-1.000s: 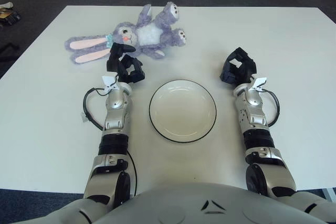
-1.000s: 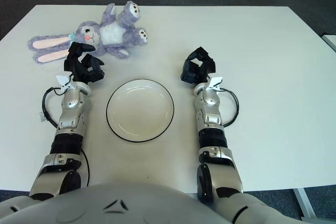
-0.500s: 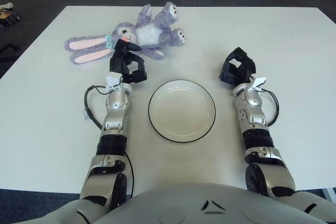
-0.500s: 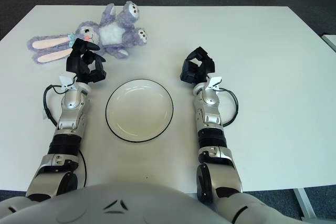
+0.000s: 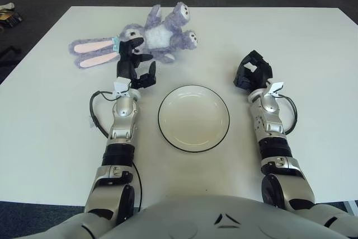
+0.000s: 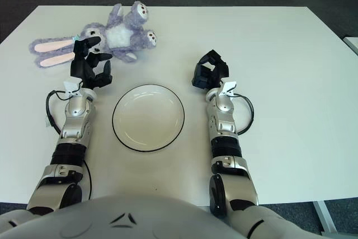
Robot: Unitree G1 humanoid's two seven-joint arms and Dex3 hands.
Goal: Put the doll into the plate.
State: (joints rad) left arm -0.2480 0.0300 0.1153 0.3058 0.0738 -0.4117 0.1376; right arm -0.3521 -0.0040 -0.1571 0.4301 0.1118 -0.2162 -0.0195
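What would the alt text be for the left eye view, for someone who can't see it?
A robot's left hand, fingers spread, reaches toward a purple stuffed bunny lying at the far left of a white table, without gripping it. An empty white plate sits between its two arms, and the right hand shows to the plate's right.

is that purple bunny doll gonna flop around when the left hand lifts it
Probably. The doll looks like soft plush, its long ears sprawled flat on the table, so they should dangle. It likely weighs little for its size. The left hand, fingers spread by its head, may find the fabric compresses.
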